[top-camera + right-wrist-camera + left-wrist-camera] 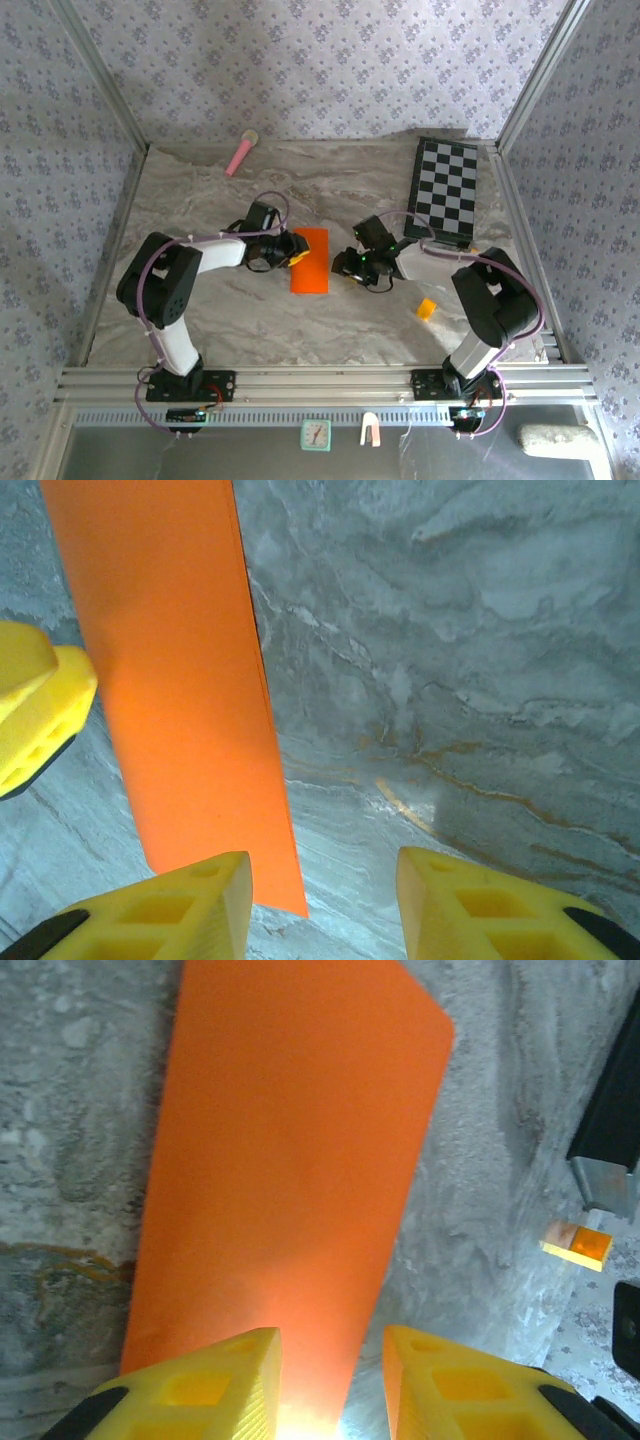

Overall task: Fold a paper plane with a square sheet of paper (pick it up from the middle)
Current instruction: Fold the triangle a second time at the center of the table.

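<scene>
Fingers [200, 1390] of the left gripper [295, 250] stand parted and clasp nothing. In the left wrist view one finger rides over the near end of the orange sheet [290, 1160] and the other sits off its edge above the bare desk [60, 1110], so one long edge of the sheet runs into the gap between them. Fingers [170, 910] of the right gripper [345, 266] are likewise released and empty. One of them is just beside the sheet's near corner, and the rest of the gap lies over marbled desk. From above, the sheet lies flat between the two grippers as a narrow rectangle rather than a square. Its long axis runs away from the arm bases with a slight tilt. The left gripper meets its left long edge, while the right gripper stands off the right long edge with a sliver of desk between. Judgement: the left arm is the nearer and already overlaps the sheet, so any coming pinch or crease turns on working across that long axis from the two flanks. Farther out are a small yellow-orange block [427, 309], a checkerboard [446, 190] and a pink stick [240, 154], all well apart from the sheet.
</scene>
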Controlling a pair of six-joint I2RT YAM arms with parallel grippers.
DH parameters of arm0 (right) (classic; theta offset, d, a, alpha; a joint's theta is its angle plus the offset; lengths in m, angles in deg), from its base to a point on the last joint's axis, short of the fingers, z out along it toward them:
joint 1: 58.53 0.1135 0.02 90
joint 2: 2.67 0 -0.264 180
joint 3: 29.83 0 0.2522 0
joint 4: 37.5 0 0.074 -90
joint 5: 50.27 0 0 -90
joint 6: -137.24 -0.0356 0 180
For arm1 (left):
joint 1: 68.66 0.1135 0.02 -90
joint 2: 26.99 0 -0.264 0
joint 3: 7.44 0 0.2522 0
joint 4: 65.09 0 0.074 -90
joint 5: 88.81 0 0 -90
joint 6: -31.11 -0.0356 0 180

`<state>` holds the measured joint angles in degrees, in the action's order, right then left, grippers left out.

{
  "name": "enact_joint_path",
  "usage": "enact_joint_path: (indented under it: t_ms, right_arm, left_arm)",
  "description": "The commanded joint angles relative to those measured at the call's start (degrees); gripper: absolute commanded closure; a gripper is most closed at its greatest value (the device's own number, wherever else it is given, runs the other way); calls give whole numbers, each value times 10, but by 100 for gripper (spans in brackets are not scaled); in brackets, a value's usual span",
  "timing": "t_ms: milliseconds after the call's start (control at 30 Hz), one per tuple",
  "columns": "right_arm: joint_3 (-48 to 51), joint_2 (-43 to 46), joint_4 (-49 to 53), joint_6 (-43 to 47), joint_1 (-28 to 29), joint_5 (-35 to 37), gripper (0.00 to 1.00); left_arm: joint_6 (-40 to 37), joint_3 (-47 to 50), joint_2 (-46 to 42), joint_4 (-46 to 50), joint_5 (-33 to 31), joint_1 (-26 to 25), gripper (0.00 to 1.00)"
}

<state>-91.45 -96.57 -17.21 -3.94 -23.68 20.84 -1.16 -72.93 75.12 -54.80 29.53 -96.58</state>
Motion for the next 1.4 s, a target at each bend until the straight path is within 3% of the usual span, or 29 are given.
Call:
enact_joint_path:
  t_ms: [0,200,733,1367]
  right_arm:
    - [12,7,-44,-22,1,-33,56]
    - [17,-3,-57,-32,9,-52,53]
    - [3,-40,-37,-37,34,-75,50]
    - [19,-38,-98,-62,46,-95,61]
  left_arm:
    - [4,-11,10,-1,-15,-3,68]
    - [27,-2,19,34,-47,-3,68]
    - [75,15,27,46,-55,-4,68]
    - [75,19,25,48,-56,-5,68]
